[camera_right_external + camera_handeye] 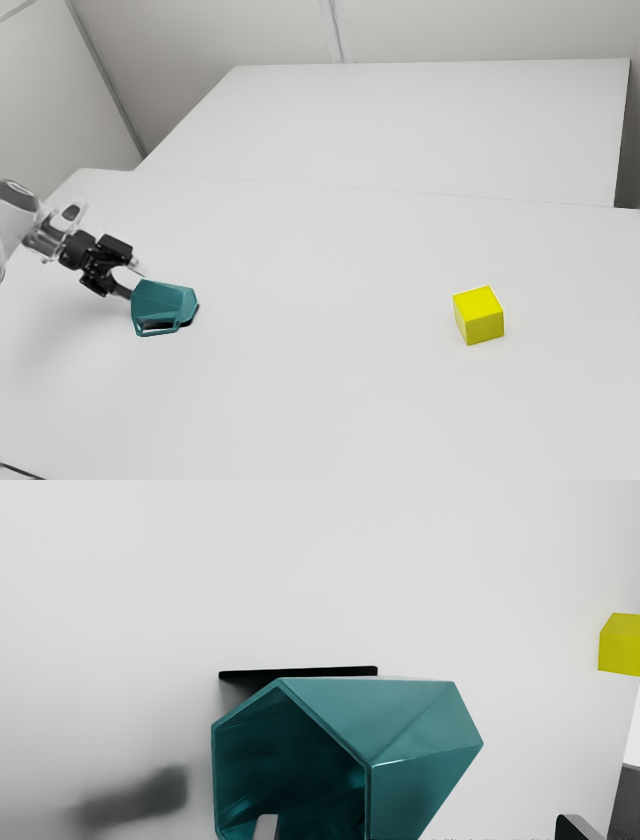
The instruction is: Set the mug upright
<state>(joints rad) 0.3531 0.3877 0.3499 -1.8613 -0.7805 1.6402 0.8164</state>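
Mug point(163, 302) on its side, not upright, at the exterior view's left on the white table point(330, 400). Mouth is turned toward the gripper point(131, 281), base toward the exterior view's right, handle point(157, 332) toward the near side. Yellow cube point(478, 316) well apart, off to the exterior view's right; not needed for the task, it seems.

Claw is open, nothing gripped. Fingers are spread wide: one fingertip point(266, 826) is seen against the mug's open mouth, the other point(572, 826) out past the side wall. Whether the first is actually inside the mouth, or the wall is touched, can't be told. Likely placed this way so a wall can be pinched between the two, with the mouth end left reachable for tipping.

Upright pose not reached. Next, probably: wall lined up between the fingers, grip closed, mouth end raised and mug turned onto its base. Risk: slanted flat walls could slip in the pinch, or the mug could be shoved or rolled if a finger catches the rim.
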